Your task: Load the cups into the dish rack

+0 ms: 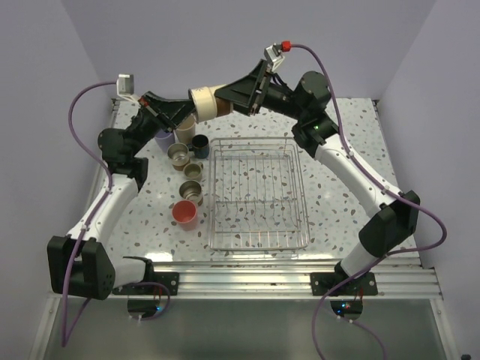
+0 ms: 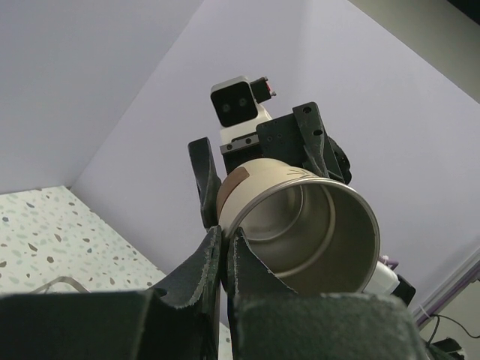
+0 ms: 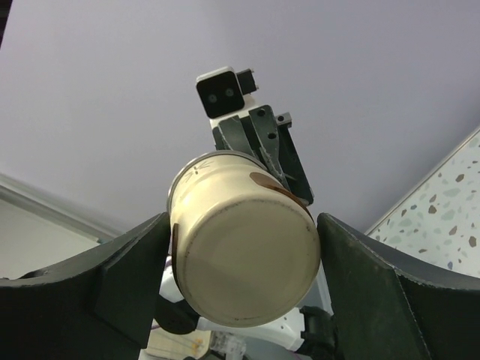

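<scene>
The beige tumbler [image 1: 202, 101] hangs on its side in the air above the far left part of the table [image 1: 337, 127]. It is held between the two arms and well above the dish rack [image 1: 294, 161], which holds no cup. The left gripper [image 2: 223, 251] is pinched tight on the thin wall at the tumbler's rim, with the open mouth toward that wrist camera. The right gripper [image 3: 244, 251] faces the closed bottom. Its jaws are spread wide, one on each side of the base and close against it, but I cannot tell whether they press on it yet. The danger, as I judge it, lies in this handover. If the left lets go before the right has a firm hold, the tumbler falls toward the other cups [image 1: 187, 176] standing left of the rack. A rim pinch is also a weak hold, so a sideways push from closing jaws could twist the tumbler free. Its smooth round sides may slip in a shallow grasp near the base.
</scene>
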`<state>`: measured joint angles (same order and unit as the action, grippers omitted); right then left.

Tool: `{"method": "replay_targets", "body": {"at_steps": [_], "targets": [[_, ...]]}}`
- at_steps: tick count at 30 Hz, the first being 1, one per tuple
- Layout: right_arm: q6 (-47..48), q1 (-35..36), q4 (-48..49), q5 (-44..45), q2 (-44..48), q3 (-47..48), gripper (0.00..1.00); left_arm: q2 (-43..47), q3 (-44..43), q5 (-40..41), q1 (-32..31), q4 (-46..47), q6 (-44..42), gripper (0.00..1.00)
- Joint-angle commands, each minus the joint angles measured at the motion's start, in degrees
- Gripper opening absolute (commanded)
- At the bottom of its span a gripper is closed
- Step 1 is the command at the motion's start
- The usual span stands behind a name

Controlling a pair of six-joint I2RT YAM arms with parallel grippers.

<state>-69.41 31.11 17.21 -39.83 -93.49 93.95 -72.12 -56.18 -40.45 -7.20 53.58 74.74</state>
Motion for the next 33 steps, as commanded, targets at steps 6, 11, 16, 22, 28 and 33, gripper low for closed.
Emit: {"method": "replay_targets", "body": {"at_steps": [6,11,16,22,28,33], "targets": [[-1.61,0.18,4.5,1.34,-0.81,2.9,0.61,-0.13,2.48,0.81,-0.27,7.76,3.39,0.0],[-1.96,0.26,4.76,1.34,-1.17,3.17,0.38,-0.3,2.83,0.28,-0.27,8.03,3.66,0.0],[-1.26,0.35,3.62,1.69,-0.73,3.26,0.14,-0.31,3.71,-0.07,-0.36,7.77,3.57,0.0],[-0.21,0.35,2.22,1.95,0.06,2.73,0.0,0.4,4.33,0.19,-0.27,4.87,2.43,0.09],[4.18,-0.52,-4.79,2.57,1.21,2.73,0.0,2.42,3.27,1.33,-0.01,-4.79,-1.87,0.56],[9.02,-4.82,-13.59,3.8,2.96,3.34,0.0,4.78,2.23,1.16,1.84,-14.27,-6.25,0.71]]}}
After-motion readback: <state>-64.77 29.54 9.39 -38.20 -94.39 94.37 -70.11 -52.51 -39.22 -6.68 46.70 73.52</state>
